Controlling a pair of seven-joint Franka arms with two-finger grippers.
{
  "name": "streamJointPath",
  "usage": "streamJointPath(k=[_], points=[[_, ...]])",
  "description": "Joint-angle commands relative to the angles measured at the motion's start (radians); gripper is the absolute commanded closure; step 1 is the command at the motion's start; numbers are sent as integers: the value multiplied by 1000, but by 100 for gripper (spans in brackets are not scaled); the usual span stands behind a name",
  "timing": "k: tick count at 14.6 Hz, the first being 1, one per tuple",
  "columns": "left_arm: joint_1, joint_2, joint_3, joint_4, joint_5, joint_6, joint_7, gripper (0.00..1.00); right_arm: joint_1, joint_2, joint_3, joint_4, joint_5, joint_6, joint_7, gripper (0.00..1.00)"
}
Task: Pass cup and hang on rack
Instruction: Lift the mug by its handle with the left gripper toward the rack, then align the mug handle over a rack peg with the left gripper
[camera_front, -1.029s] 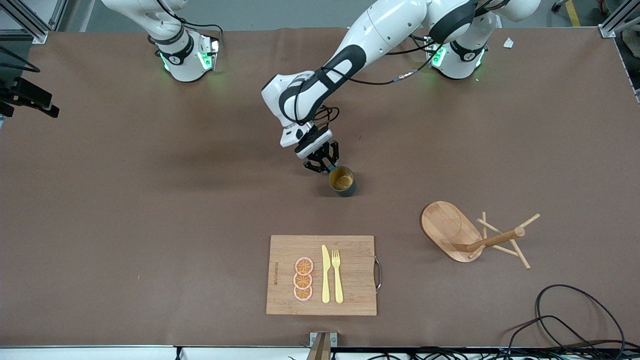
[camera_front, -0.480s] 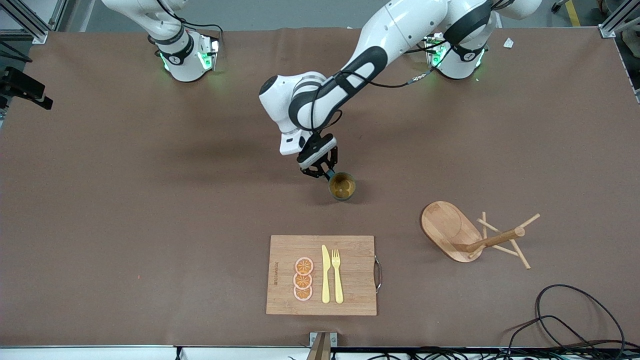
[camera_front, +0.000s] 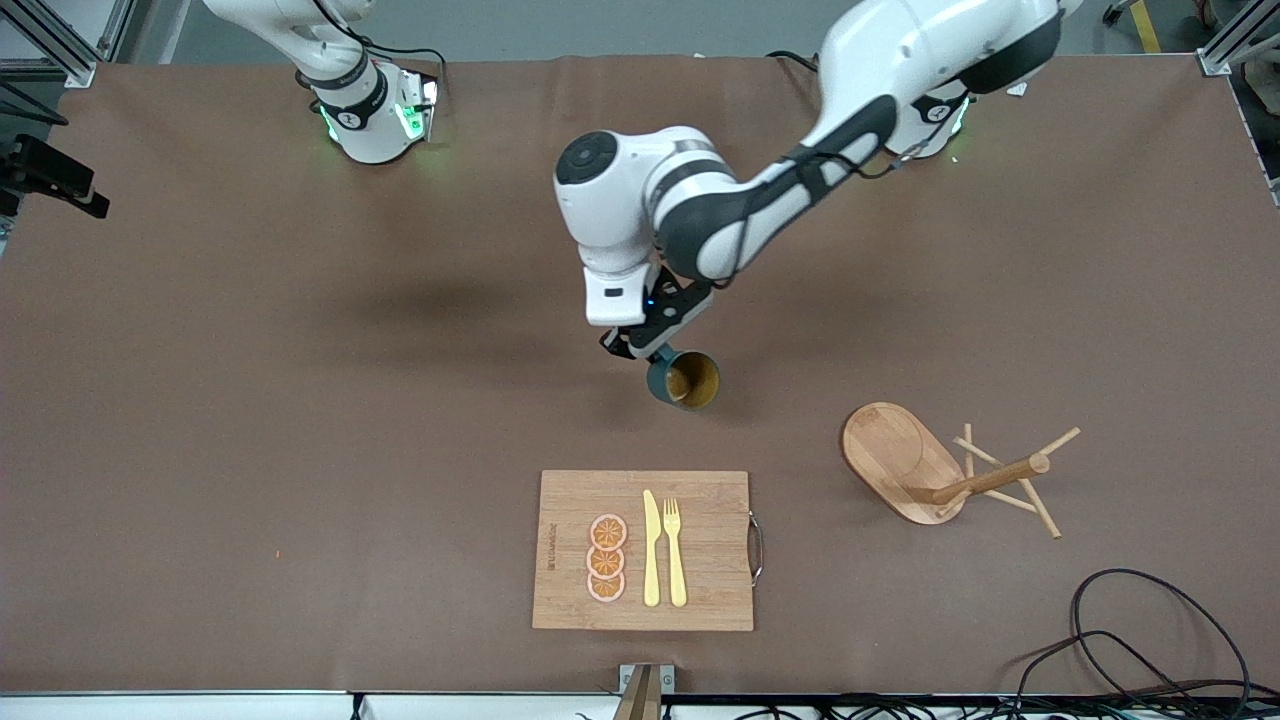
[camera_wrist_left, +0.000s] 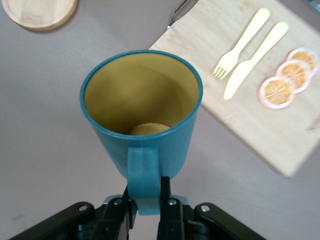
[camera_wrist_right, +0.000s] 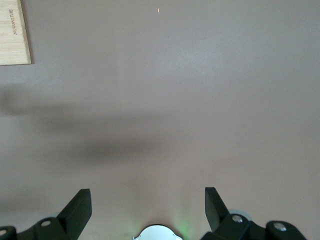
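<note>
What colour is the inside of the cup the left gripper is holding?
Yellowish-tan inside the teal cup, held by its handle in the left gripper; clearest in the left wrist view.

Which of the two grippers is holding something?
The left gripper, shut on the cup's handle over the table; the right gripper is open and empty, waiting.

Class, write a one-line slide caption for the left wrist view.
Left tool grips the teal mug by its loop handle above the brown table.

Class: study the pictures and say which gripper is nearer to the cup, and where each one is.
Left. The left gripper is shut on the cup by its handle, holding it above the table. The right gripper waits open over bare table, with no cup in its view.
</note>
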Motion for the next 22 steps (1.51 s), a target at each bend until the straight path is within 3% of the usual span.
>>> streamJointPath(k=[1,6,9,18,22], points=[[162,3,-149,-23,-66,40,31,95,0,-31,9,-39,-14,6,-2,0],[337,3,-249,-26,-257,139,91,95,0,-31,11,-42,-29,4,-15,0],[455,3,-285,-26,-435,153,218,95,0,-31,11,-47,-31,4,-15,0],[756,5,-312,-33,-903,144,612,95,0,-31,11,-45,-31,14,-15,0],[886,20,-312,-90,-1059,135,772,95,-2,-29,11,-45,-31,14,-15,0]])
